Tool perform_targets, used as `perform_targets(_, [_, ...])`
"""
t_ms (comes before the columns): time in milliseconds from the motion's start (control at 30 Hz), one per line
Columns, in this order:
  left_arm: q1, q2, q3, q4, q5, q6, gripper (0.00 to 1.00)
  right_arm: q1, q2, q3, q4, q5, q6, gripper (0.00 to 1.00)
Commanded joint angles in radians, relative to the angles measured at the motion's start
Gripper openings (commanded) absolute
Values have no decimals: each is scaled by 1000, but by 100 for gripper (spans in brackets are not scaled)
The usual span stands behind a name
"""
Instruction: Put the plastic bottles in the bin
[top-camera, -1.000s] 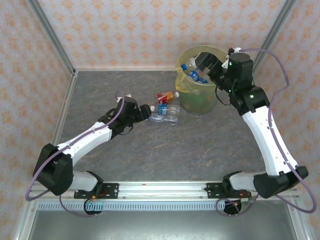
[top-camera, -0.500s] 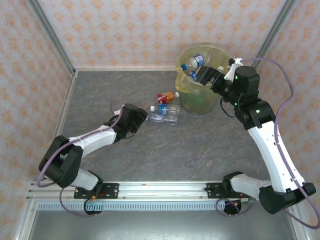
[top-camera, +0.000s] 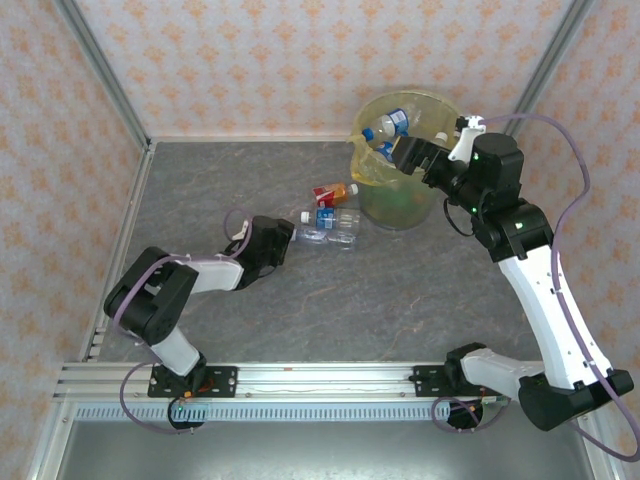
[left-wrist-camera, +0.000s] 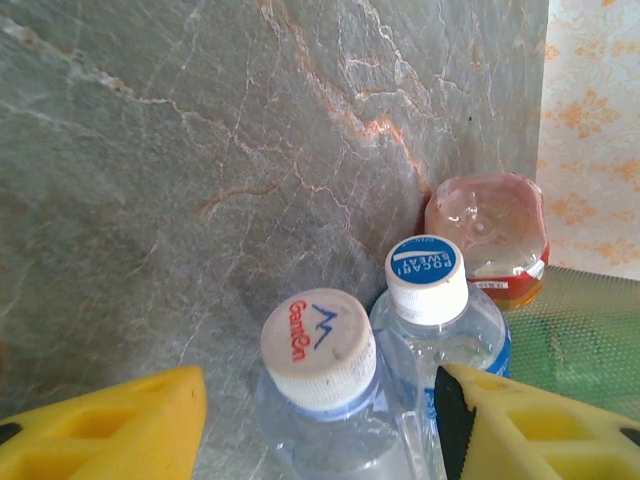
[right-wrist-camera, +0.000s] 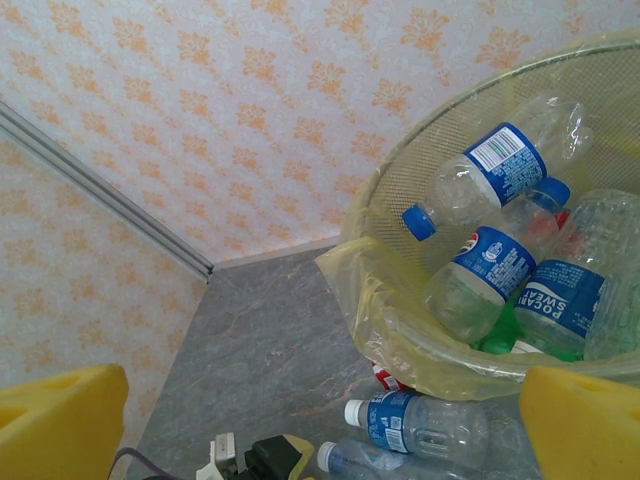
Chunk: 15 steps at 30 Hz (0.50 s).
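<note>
Three plastic bottles (top-camera: 328, 218) lie loose on the grey table (top-camera: 400, 290), just left of ctr in the overhead view, bunched & touching. A red-orange labelled one (top-camera: 333, 191) is uppermost, a blue-labelled Pocari Sweat bottle (top-camera: 338, 217) is below it, and a clear white-capped bottle (top-camera: 325, 238) is lowest. The bin (top-camera: 400, 200), w/ a yellow liner (right-wrist-camera: 370, 300) over its rim, stands just right of them, upper right of ctr. Inside it we see several more bottles, mostly blue-labelled (right-wrist-camera: 500, 158).

L gripper (left-wrist-camera: 318, 392) sits low on the table at the cluster's left end. In its wrist view the yellow fingers (left-wrist-camera: 110, 425) show at btm left & btm right, part-open, w/ the white-capped bottle's neck between them & its cap (left-wrist-camera: 318, 345) toward the camera. A strip of table shows between the btm-left finger & that bottle, so no grip yet. Whether the other finger touches, we can't tell. The Pocari cap (left-wrist-camera: 427, 272) is just right of the white one. The red-orange bottle's base is beyond it, at frame right.

R gripper (top-camera: 408, 155) hangs over the bin's rim, jaws spread wide, nothing between them.
</note>
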Motion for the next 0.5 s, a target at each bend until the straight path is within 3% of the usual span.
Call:
perform_targets(0, [8, 50, 7, 133, 27, -37, 60, 1, 4, 35, -12, 10, -31, 100])
perform_targets(467, [6, 151, 65, 172, 63, -50, 52, 1, 8, 44, -33, 35, -29, 100])
